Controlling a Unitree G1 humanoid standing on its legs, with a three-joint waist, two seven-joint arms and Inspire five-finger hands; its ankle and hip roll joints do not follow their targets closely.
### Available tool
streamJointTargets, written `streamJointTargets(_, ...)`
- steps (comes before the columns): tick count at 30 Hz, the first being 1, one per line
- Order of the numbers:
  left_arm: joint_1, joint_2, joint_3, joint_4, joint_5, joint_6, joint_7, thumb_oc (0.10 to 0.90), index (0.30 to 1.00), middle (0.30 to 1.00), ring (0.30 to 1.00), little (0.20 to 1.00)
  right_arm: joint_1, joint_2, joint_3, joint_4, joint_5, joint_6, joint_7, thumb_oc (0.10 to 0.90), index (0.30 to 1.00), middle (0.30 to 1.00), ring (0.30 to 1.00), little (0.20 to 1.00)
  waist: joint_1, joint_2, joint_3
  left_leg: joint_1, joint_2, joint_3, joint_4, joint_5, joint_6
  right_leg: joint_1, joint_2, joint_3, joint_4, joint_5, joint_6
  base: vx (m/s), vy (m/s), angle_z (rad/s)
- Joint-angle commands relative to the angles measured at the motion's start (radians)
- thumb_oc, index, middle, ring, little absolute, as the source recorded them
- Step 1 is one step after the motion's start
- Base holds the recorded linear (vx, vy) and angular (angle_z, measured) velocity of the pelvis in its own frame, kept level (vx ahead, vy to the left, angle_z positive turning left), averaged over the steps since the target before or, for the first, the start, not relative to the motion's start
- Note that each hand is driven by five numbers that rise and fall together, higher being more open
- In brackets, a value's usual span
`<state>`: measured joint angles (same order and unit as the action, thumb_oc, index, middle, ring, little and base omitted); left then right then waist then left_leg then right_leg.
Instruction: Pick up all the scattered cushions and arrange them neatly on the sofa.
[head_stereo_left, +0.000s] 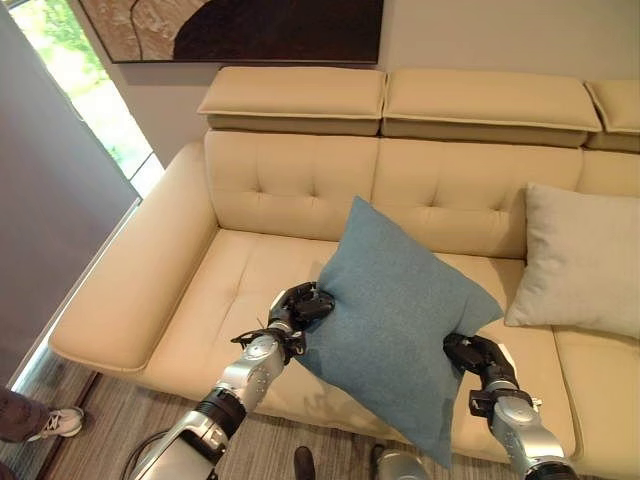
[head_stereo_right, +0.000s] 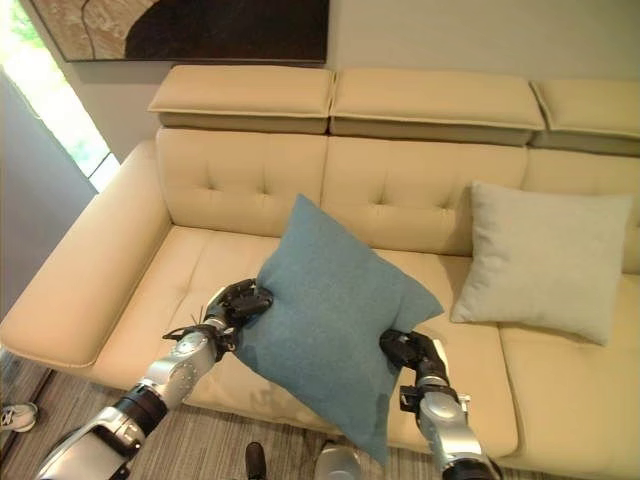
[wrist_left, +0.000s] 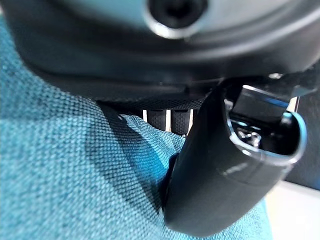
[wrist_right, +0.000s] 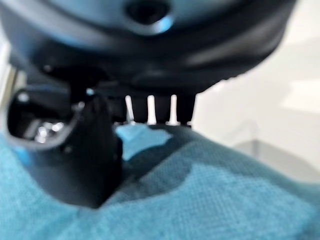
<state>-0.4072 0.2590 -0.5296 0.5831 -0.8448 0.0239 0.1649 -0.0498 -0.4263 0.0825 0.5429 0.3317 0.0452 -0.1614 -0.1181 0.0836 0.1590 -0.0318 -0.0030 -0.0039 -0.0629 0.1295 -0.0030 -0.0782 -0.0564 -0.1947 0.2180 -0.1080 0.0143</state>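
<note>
Blue cushion (head_stereo_left: 395, 315) held tilted, corner up, above cream sofa (head_stereo_left: 250, 290) seat; left hand (head_stereo_left: 297, 305) and right hand (head_stereo_left: 470, 355) each pinching an opposite edge. Beige cushion (head_stereo_left: 580, 258) leaning on backrest. Framed painting (head_stereo_left: 240, 28) on wall; window (head_stereo_left: 80, 85) at left.
</note>
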Motion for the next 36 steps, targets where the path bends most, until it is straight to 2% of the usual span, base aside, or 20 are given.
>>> streamJointTargets(1,-0.132,-0.169,-0.032,-0.142,-0.062,-0.088,-0.072,0.400,0.300,0.300,0.300,0.300,-0.098,0.033,0.096,-0.159,-0.027,-0.086,0.043,0.400,0.300,0.300,0.300,0.300,0.057,-0.051,-0.076,-0.170,-0.094,0.044,0.338,-0.160,-0.097,0.148,0.046,0.007,-0.097,-0.125,-0.013,-0.31,0.094,0.40)
streamJointTargets(2,-0.133,-0.175,-0.030,-0.141,-0.064,-0.089,-0.064,0.400,0.300,0.300,0.300,0.300,-0.109,0.035,0.110,-0.166,-0.030,-0.085,0.042,0.400,0.300,0.300,0.300,0.300,0.064,-0.047,-0.061,-0.205,-0.080,0.035,0.395,-0.123,-0.126,0.132,0.037,0.012,-0.093,-0.117,-0.014,-0.32,0.130,0.33)
streamJointTargets(3,-0.124,-0.177,-0.029,-0.136,-0.062,-0.086,-0.059,0.400,0.300,0.300,0.300,0.300,-0.121,0.040,0.124,-0.167,-0.038,-0.083,0.036,0.400,0.300,0.300,0.300,0.300,0.078,-0.047,-0.054,-0.231,-0.083,0.015,0.431,-0.115,-0.130,0.116,0.027,0.026,-0.095,-0.108,-0.013,-0.25,0.132,0.05)
streamJointTargets(4,-0.118,-0.175,-0.030,-0.142,-0.060,-0.083,-0.054,0.400,0.300,0.300,0.300,0.300,-0.121,0.044,0.134,-0.179,-0.045,-0.078,0.037,0.400,0.300,0.300,0.300,0.300,0.081,-0.051,-0.056,-0.245,-0.071,0.000,0.443,-0.141,-0.111,0.103,0.016,0.040,-0.094,-0.103,-0.009,-0.15,0.137,-0.11)
streamJointTargets(6,-0.127,-0.179,-0.027,-0.143,-0.063,-0.089,-0.024,0.400,0.300,0.300,0.300,0.300,-0.110,0.046,0.160,-0.194,-0.041,-0.073,0.046,0.400,0.300,0.300,0.300,0.300,0.072,-0.070,-0.057,-0.216,0.014,-0.027,0.371,-0.228,-0.053,0.099,-0.024,0.062,-0.096,-0.102,0.010,-0.01,0.163,-0.29)
streamJointTargets(7,-0.128,-0.177,-0.028,-0.144,-0.056,-0.083,-0.018,0.400,0.300,0.300,0.300,0.300,-0.114,0.048,0.173,-0.196,-0.046,-0.071,0.042,0.400,0.300,0.300,0.300,0.300,0.075,-0.071,-0.062,-0.200,0.045,-0.062,0.311,-0.214,-0.043,0.093,-0.029,0.076,-0.091,-0.104,0.012,0.09,0.216,-0.17)
streamJointTargets(9,-0.127,-0.165,-0.028,-0.154,-0.042,-0.079,-0.005,0.400,0.300,0.300,0.300,0.300,-0.139,0.049,0.195,-0.194,-0.062,-0.072,0.025,0.400,0.300,0.300,0.300,0.300,0.085,-0.061,-0.064,-0.193,0.109,-0.198,0.187,-0.159,-0.038,0.081,-0.025,0.142,-0.066,-0.124,0.013,0.13,0.246,-0.14)
streamJointTargets(10,-0.134,-0.158,-0.030,-0.153,-0.036,-0.082,-0.005,0.400,0.300,0.300,0.300,0.300,-0.149,0.045,0.200,-0.198,-0.067,-0.071,0.023,0.400,0.300,0.300,0.300,0.300,0.081,-0.051,-0.060,-0.187,0.127,-0.231,0.150,-0.139,-0.046,0.077,-0.024,0.174,-0.051,-0.136,0.014,0.14,0.292,-0.43)
streamJointTargets(11,-0.145,-0.159,-0.024,-0.141,-0.032,-0.086,-0.008,0.400,0.300,0.300,0.300,0.300,-0.158,0.034,0.199,-0.196,-0.078,-0.067,0.025,0.400,0.300,0.300,0.300,0.300,0.068,-0.025,-0.068,-0.142,0.143,-0.231,0.071,-0.140,-0.050,0.080,-0.024,0.185,-0.040,-0.147,0.026,0.10,0.209,-0.73)
streamJointTargets(12,-0.146,-0.160,-0.024,-0.140,-0.032,-0.086,-0.008,0.400,0.300,0.300,0.300,0.300,-0.158,0.033,0.199,-0.196,-0.078,-0.067,0.025,0.400,0.300,0.300,0.300,0.300,0.071,-0.025,-0.063,-0.132,0.146,-0.227,0.062,-0.137,-0.051,0.084,-0.023,0.188,-0.040,-0.147,0.025,0.20,0.387,-0.86)
streamJointTargets(13,-0.182,-0.165,-0.035,-0.112,-0.015,-0.086,-0.015,0.400,0.300,0.300,0.300,0.300,-0.180,0.020,0.193,-0.197,-0.104,-0.062,0.025,0.400,0.300,0.300,0.300,0.300,0.045,0.005,-0.081,-0.083,0.153,-0.204,0.013,-0.131,-0.079,0.080,-0.043,0.198,-0.026,-0.145,0.041,0.14,0.260,-0.78)
streamJointTargets(16,-0.235,-0.158,-0.044,-0.076,0.027,-0.090,-0.015,0.400,0.300,0.300,0.300,0.300,-0.238,0.010,0.193,-0.184,-0.125,-0.050,0.003,0.400,0.300,0.300,0.300,0.300,0.022,0.011,-0.095,-0.035,0.118,-0.177,-0.002,-0.154,-0.068,0.088,-0.071,0.227,-0.053,-0.111,0.063,0.20,0.339,-0.61)
streamJointTargets(22,-0.285,-0.147,-0.026,-0.052,0.075,-0.097,0.001,0.400,0.300,0.300,0.300,0.300,-0.389,0.000,0.218,-0.123,-0.172,-0.026,-0.033,0.400,0.300,0.300,0.300,0.300,0.051,-0.005,-0.101,-0.008,0.079,-0.121,0.002,-0.203,-0.023,0.078,-0.095,0.289,-0.125,-0.036,0.093,0.07,0.134,-0.51)
streamJointTargets(26,-0.315,-0.134,-0.002,-0.017,0.103,-0.105,0.013,0.400,0.300,0.300,0.300,0.300,-0.430,-0.022,0.227,-0.112,-0.200,-0.018,-0.034,0.400,0.300,0.300,0.300,0.300,0.065,-0.017,-0.104,-0.017,0.053,-0.132,0.019,-0.220,-0.008,0.086,-0.114,0.297,-0.165,-0.010,0.108,0.06,0.108,-0.09)
streamJointTargets(30,-0.347,-0.111,0.021,0.001,0.153,-0.109,0.011,0.400,0.300,0.300,0.300,0.300,-0.494,-0.072,0.224,-0.105,-0.247,-0.015,-0.038,0.400,0.300,0.300,0.300,0.300,0.084,-0.030,-0.108,-0.029,0.026,-0.135,0.050,-0.251,0.012,0.080,-0.143,0.264,-0.128,-0.006,0.128,0.07,0.148,0.04)
streamJointTargets(31,-0.367,-0.088,0.015,-0.004,0.185,-0.114,0.001,0.400,0.300,0.300,0.300,0.300,-0.602,-0.105,0.242,-0.085,-0.280,-0.011,-0.053,0.400,0.300,0.300,0.300,0.300,0.091,-0.037,-0.078,-0.043,0.029,-0.104,0.087,-0.263,0.023,0.000,-0.172,0.212,0.011,0.082,0.150,-0.05,0.077,-0.02)
streamJointTargets(32,-0.368,-0.087,0.016,-0.003,0.185,-0.114,0.001,0.400,0.300,0.300,0.300,0.300,-0.605,-0.105,0.243,-0.083,-0.280,-0.011,-0.054,0.400,0.300,0.300,0.300,0.300,0.091,-0.038,-0.078,-0.046,0.028,-0.103,0.090,-0.264,0.023,-0.003,-0.172,0.213,0.014,0.081,0.151,-0.05,0.103,-0.20)
streamJointTargets(33,-0.410,-0.063,0.023,0.022,0.196,-0.122,0.014,0.400,0.300,0.300,0.300,0.300,-0.709,-0.097,0.274,-0.066,-0.292,-0.004,-0.062,0.400,0.300,0.300,0.300,0.300,0.094,-0.037,-0.055,-0.046,0.038,-0.078,0.101,-0.275,0.026,-0.045,-0.195,0.178,0.054,0.123,0.164,0.01,0.005,-0.28)
streamJointTargets(35,-0.483,-0.024,0.015,0.046,0.247,-0.131,0.016,0.400,0.300,0.300,0.300,0.300,-0.835,-0.114,0.312,-0.049,-0.299,-0.010,-0.072,0.400,0.300,0.300,0.300,0.300,0.101,-0.040,-0.033,-0.044,0.044,-0.067,0.101,-0.286,0.021,-0.070,-0.218,0.140,-0.026,0.141,0.153,0.04,-0.035,-0.40)
streamJointTargets(36,-0.511,-0.027,0.004,0.058,0.269,-0.129,0.013,0.400,0.300,0.300,0.300,0.300,-0.853,-0.127,0.315,-0.041,-0.302,-0.005,-0.070,0.400,0.300,0.300,0.300,0.300,0.101,-0.049,-0.035,-0.060,0.034,-0.081,0.116,-0.291,0.017,-0.047,-0.212,0.159,-0.083,0.116,0.151,0.05,-0.040,-0.36)
